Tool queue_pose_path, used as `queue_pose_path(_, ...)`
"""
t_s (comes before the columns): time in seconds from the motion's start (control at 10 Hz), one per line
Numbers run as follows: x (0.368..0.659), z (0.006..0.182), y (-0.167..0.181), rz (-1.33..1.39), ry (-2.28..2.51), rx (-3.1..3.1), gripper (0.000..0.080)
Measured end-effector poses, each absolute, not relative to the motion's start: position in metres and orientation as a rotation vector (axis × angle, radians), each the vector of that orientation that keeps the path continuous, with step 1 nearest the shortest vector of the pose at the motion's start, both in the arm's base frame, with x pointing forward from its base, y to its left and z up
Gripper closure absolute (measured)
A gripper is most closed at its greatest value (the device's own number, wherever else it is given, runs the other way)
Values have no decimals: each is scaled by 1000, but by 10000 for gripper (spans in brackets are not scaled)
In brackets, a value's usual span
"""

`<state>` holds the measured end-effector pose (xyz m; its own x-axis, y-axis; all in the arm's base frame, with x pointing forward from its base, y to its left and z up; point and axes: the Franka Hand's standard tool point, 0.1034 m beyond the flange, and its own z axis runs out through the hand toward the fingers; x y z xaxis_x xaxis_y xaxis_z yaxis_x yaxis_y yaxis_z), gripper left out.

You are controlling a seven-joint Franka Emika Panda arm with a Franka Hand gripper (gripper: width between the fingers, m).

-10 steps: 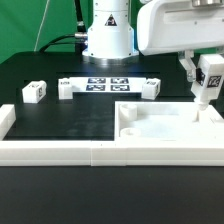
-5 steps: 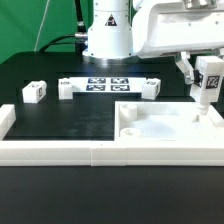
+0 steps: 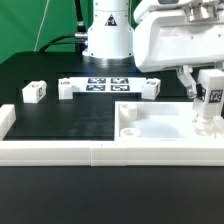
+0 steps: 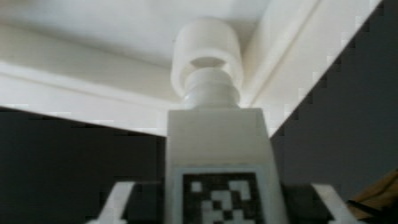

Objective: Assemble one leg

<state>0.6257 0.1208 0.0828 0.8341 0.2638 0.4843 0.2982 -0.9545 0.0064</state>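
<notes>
**LEG HELD UPRIGHT OVER PANEL CORNER: ALIGNMENT NOTES**

1. Pincer state. The pincer (image 3: pixel 206 88) is pressed together on the leg (image 3: pixel 209 102) and pinches its tagged block end. In the wrist view the block sits centred between the pincer's two sides.

2. Leg position. The leg is at the exterior view's right, over the near right corner of the panel (image 3: pixel 160 128). It is well apart from the spare legs (image 3: pixel 33 91) and the marker board (image 3: pixel 108 84), which lie across the tabletop (image 3: pixel 70 115) toward the exterior view's left.

3. Key relation. The leg hangs directly below the pincer. Its long axis is approx. vertical, w/ the block up and the narrower round stem down. The wrist view looks along this axis. There the stem end points at a corner where two raised panel walls meet. Judgement: the next move is along the leg's own axis, down and prob. w/ a twist, so any sideways offset between stem and corner recess is the critical param. There is only one arm, so there is no choice of reach.

4. Not resolvable:
   - Whether the stem tip touches the panel or hovers just above it cannot be told in either view.
   - The target recess is hidden behind the leg in the exterior view.
   - The wrist view is blurred, and its tag is cut off at the frame edge.
   - The upper pincer body is cut off at the exterior view's top and right.
   - The border rails (image 3: pixel 60 150) partly screen the panel's near edge.
</notes>
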Motion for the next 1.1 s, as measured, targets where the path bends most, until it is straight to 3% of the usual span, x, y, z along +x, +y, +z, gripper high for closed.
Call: queue_pose_path(1.1, 624, 66, 117, -790, -461, -2936, 512)
